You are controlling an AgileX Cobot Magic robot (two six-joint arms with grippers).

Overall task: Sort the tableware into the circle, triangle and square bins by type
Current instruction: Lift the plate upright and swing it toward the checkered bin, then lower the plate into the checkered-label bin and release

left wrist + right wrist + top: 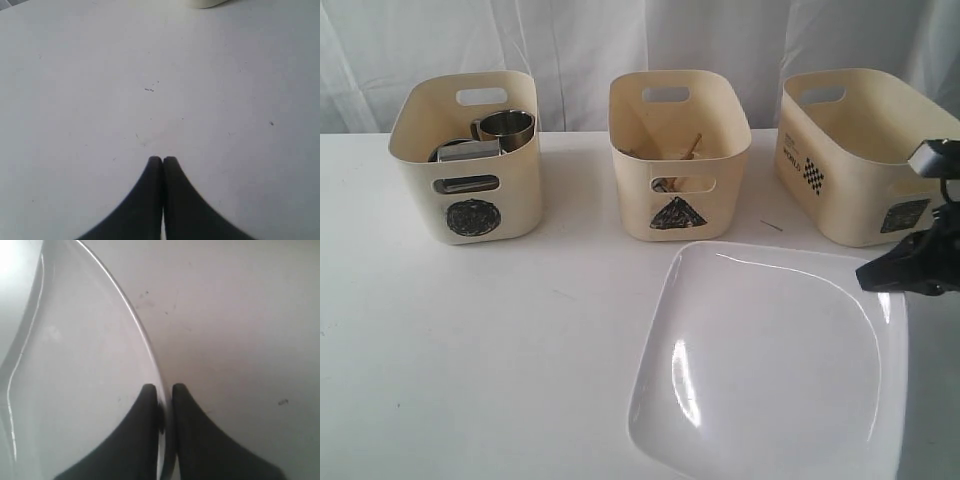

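Note:
The large white square plate (pixel 770 370) is held up over the front right of the table. My right gripper (pixel 892 278) is shut on the plate's right rim (pixel 150 360), one finger inside the rim and one outside. The circle bin (pixel 468 160) at back left holds a steel mug (pixel 507 128). In the triangle bin (pixel 678 150), wooden chopsticks (pixel 692 147) and cutlery show. The square bin (pixel 865 150) stands at back right, nothing showing inside. My left gripper (pixel 162 159) is shut on nothing above bare table; it is out of the exterior view.
White table (pixel 470 350) with a white curtain behind the bins. A bin's base edge (pixel 207 3) shows far ahead of the left gripper.

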